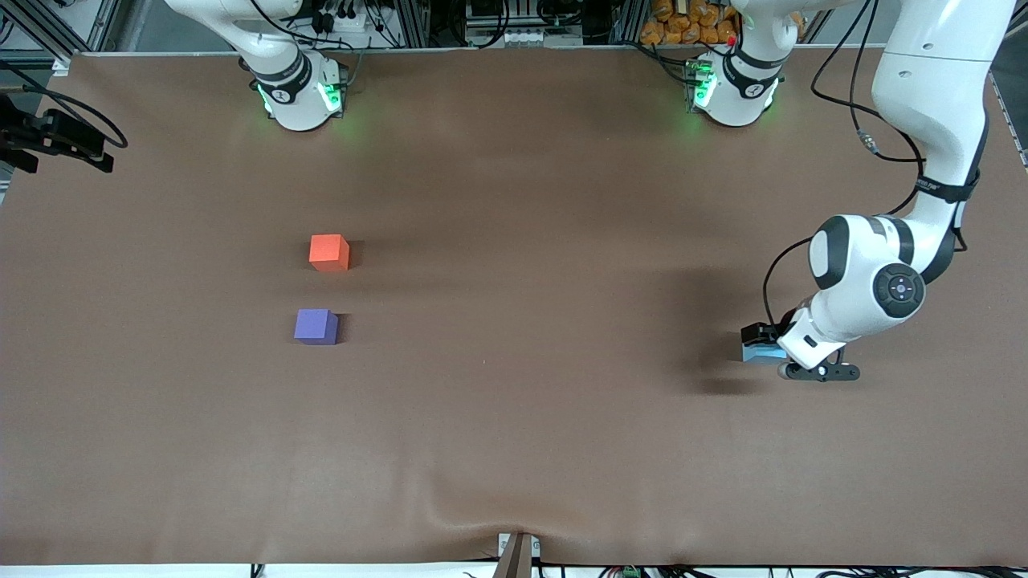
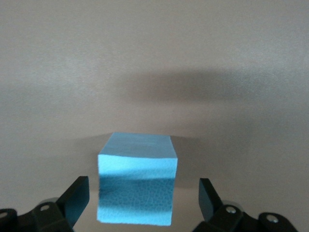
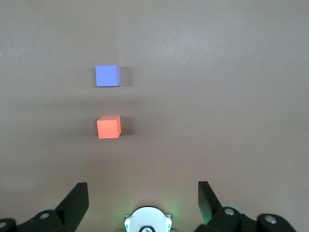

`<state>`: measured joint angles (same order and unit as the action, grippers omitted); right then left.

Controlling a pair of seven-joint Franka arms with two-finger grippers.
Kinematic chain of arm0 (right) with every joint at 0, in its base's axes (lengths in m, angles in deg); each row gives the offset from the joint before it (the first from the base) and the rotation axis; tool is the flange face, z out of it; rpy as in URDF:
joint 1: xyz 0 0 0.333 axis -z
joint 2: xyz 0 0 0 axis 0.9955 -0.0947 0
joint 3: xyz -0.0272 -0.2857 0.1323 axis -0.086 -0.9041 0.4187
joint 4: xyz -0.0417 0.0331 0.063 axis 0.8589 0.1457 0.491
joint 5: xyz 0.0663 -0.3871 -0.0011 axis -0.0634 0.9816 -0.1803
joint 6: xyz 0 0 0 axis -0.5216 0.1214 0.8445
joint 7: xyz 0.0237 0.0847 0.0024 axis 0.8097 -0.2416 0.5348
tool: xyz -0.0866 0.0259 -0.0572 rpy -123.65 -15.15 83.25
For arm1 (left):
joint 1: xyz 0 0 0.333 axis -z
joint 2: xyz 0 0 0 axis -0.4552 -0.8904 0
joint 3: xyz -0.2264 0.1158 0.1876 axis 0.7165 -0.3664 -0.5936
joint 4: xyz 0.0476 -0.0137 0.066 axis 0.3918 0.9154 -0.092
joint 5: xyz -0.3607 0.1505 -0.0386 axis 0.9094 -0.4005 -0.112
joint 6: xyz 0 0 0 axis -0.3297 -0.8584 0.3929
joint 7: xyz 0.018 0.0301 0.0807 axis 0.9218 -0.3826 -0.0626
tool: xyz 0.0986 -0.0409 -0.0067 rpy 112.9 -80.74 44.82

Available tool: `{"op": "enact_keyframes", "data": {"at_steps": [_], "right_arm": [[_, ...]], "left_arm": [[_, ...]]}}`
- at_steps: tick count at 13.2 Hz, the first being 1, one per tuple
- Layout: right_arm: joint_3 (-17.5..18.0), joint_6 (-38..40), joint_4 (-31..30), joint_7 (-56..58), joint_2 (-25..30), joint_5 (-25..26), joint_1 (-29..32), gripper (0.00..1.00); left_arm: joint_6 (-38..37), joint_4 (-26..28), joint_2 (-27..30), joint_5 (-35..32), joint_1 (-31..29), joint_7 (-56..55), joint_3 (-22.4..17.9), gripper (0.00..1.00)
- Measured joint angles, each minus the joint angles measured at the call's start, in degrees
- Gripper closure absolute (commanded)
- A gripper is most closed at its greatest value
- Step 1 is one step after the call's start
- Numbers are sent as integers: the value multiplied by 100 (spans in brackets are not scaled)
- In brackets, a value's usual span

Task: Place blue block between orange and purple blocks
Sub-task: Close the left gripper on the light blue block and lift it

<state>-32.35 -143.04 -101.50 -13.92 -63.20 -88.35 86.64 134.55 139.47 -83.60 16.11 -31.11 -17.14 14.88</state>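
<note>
Blue block (image 2: pixel 136 183) between open left gripper (image 2: pixel 140 198) fingers

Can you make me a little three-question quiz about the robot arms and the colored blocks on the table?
1. True or false: the left gripper has its fingers squeezed tight on the blue block.
2. Which block sits nearer the front camera: the orange block or the purple block?
3. Fill in the blank: the blue block is toward the ____ arm's end of the table.

Key
1. False. The fingers are open on either side of the block, with gaps showing.
2. The purple block.
3. Left. The orange and purple blocks sit toward the right arm's end, and the right gripper waits open, high above them.
</note>
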Motion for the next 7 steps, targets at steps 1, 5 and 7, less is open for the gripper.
{"op": "enact_keyframes", "data": {"at_steps": [1,5,7], "right_arm": [[0,0,0,0,0,0,0,0],[0,1,-1,0,0,0,0,0],[0,2,-2,0,0,0,0,0]], "left_arm": [[45,0,-63,0,2,0,0,23],[122,-23,-203,-1,3,19,-7,100],[122,-63,-204,-2,74,26,15,100]]}}
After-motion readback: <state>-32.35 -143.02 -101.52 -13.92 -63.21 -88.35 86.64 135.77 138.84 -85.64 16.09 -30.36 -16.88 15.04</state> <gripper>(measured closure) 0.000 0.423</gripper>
